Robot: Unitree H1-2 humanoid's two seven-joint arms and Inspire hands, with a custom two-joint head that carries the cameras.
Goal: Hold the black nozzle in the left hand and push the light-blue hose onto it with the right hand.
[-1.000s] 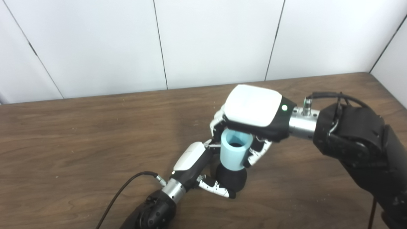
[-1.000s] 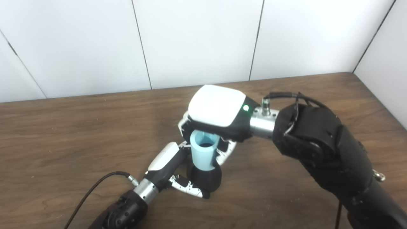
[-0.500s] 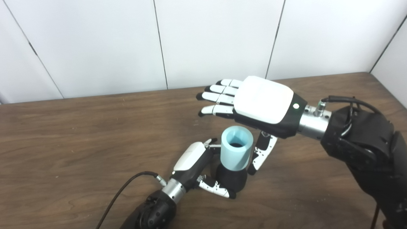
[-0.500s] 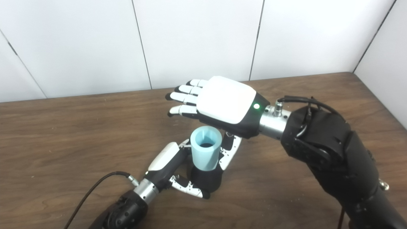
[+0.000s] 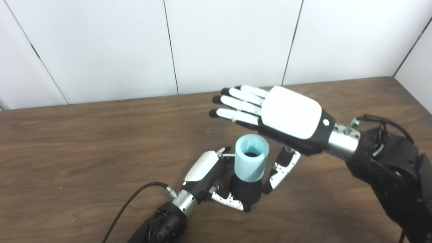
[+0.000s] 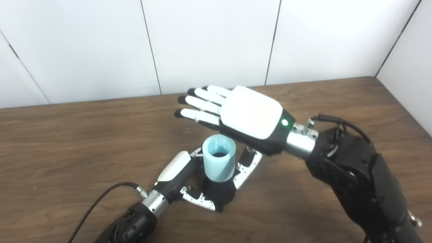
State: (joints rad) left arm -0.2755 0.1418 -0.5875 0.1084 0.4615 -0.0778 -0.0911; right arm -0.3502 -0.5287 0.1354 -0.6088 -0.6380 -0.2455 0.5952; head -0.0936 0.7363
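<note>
I saw the light-blue hose [image 5: 251,157] standing upright on the black nozzle [image 5: 245,192], which my left hand [image 5: 206,172] clasped on the wooden table [image 5: 84,141]. My right hand [image 5: 287,116], fingers spread and empty, hovered just above and behind the hose, so a push should go straight down its long axis.

The table [image 5: 84,141] is dark brown wood with visible grain, matt. The hose [image 5: 251,162] looks like smooth, matt light-blue plastic; the nozzle [image 5: 245,192] below it is dull black. Both the right hand [image 5: 287,118] and left hand [image 5: 209,172] wear glossy white plastic shells, black trim and bright metal wrists. The wall [image 5: 233,44] panels are smooth, white.
</note>
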